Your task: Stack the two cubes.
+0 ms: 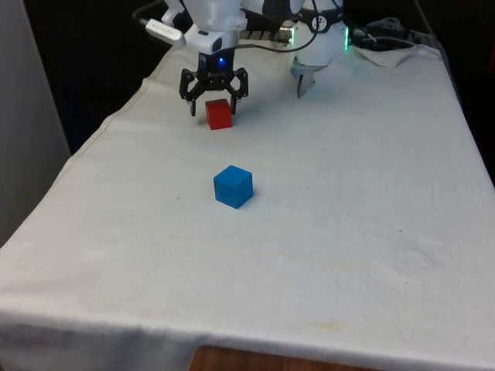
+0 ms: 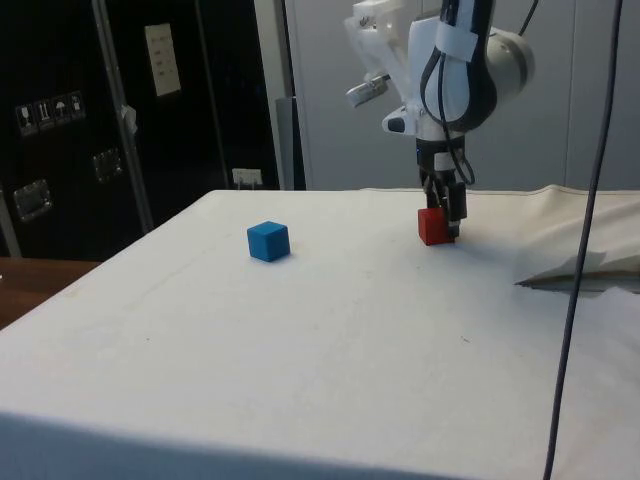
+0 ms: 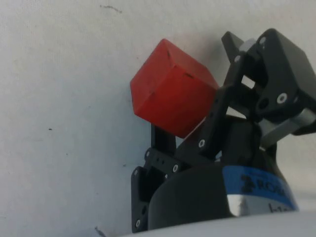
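The red cube (image 1: 219,114) rests on the white cloth at the far end of the table, toward the front view's left. My gripper (image 1: 214,107) is low over it and open, one black finger on each side of the cube and neither pressing it. From the side, the gripper (image 2: 446,212) reaches down to the red cube (image 2: 434,226). The wrist view has the red cube (image 3: 170,94) close against a black finger (image 3: 266,54). The blue cube (image 1: 233,186) stands alone near the table's middle, well apart from the red one, and in the side view the blue cube (image 2: 268,241) is upright.
Bunched cloth and cables (image 1: 387,42) lie at the far right corner in the front view. A fold of cloth (image 2: 580,270) rises at the side view's right. Open white cloth (image 1: 309,255) surrounds the blue cube.
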`<state>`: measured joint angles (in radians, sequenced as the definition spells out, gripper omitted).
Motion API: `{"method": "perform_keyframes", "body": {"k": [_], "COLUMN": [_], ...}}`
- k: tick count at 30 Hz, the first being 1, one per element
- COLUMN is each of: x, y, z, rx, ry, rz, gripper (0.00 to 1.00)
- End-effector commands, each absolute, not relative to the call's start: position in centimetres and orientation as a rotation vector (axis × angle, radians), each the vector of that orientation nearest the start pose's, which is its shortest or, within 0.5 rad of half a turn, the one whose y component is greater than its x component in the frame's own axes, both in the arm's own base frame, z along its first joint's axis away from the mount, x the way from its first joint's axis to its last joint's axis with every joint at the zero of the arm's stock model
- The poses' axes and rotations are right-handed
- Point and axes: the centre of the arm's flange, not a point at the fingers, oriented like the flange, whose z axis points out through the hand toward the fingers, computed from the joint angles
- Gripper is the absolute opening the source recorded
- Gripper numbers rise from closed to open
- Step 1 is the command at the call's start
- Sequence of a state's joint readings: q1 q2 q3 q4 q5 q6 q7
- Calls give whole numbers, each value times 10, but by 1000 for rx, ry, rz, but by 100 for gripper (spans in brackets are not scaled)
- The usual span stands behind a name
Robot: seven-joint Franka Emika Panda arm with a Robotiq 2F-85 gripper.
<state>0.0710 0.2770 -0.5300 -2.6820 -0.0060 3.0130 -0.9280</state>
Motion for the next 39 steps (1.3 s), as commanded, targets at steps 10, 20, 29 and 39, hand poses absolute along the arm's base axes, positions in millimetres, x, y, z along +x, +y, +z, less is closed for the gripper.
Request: {"method": "perform_keyframes", "body": {"k": [10,20,29,39], "x": [371,378,377,378], "y": [-193,-194,-192,-195], "z": [172,169,171,170], "rx": [-3183,-3186,-3175,-3186], "ry": [-810,-816,-810,-810], "rz": [13,45,32,46], "gripper": [100,100,9,3]}}
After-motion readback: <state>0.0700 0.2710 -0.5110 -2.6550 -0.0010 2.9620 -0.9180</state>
